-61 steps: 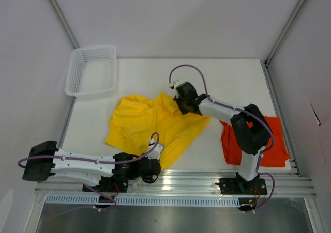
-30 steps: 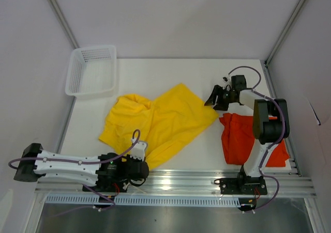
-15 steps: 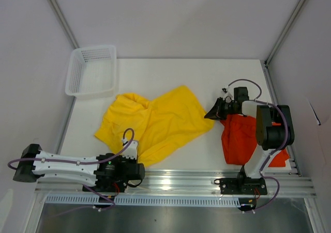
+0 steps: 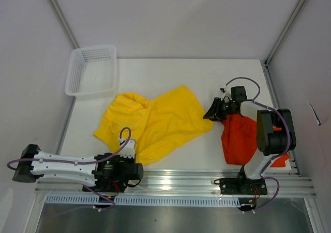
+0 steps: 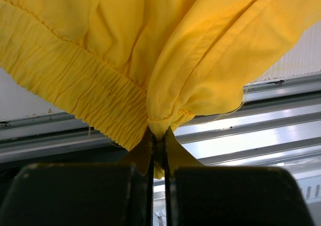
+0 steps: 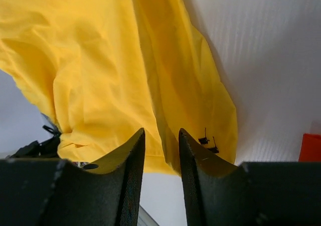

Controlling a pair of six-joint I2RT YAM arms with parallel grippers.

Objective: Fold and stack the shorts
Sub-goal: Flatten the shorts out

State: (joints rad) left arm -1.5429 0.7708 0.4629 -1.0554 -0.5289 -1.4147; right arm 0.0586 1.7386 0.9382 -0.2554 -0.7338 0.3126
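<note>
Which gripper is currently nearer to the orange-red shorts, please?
Right: the right gripper sits at the far corner of the orange-red shorts; the left gripper pinches the yellow shorts, well away.

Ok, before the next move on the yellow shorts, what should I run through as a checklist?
1. Left gripper has a firm pinch on the yellow shorts: ok, shut on fabric beside the elastic waistband.
2. Right gripper holds the yellow shorts: not ok, jaws apart with nothing between them.
3. Yellow shorts lie flat: not ok, bunched and creased on the left side.
4. Orange-red shorts lie apart from the yellow pair: ok.
5. Orange-red shorts already folded: cannot tell, the right arm covers part of them.
6. Basket is out of the way: ok, at the far left corner.
</note>
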